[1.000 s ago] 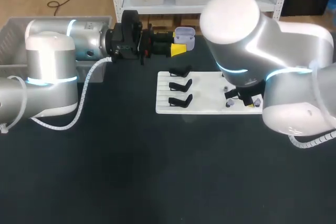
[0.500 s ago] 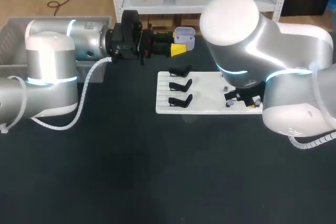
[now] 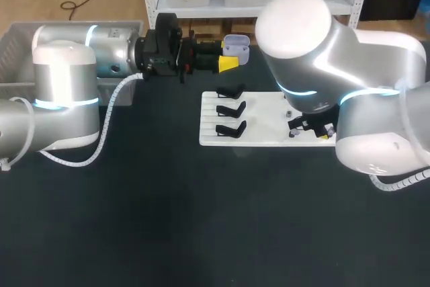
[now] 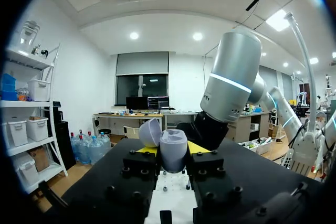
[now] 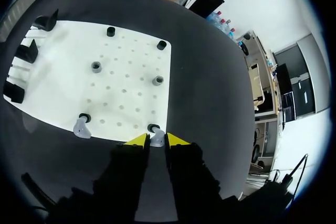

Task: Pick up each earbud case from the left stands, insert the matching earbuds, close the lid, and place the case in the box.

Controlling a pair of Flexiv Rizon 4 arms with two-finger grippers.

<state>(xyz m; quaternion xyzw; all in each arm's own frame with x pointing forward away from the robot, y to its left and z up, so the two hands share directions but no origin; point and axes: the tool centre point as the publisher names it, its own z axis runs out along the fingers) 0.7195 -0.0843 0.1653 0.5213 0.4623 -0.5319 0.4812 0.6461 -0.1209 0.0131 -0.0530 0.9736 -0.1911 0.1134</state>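
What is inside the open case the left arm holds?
Nothing shows. The case sits clamped in the left gripper, lid tipped open, and the head view looks into its hollow, where only the two empty earbud slots are seen.

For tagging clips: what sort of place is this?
Probably a robotics lab bench: two robot arms at a dark table, a white pegboard of black stands, the left pincer holding an open earbud case.

The earbud case (image 4: 173, 153) in the left gripper (image 4: 173, 149) is showing matt plastic; the board (image 5: 131, 98) ahead of the right gripper (image 5: 157, 141), smooth plastic.
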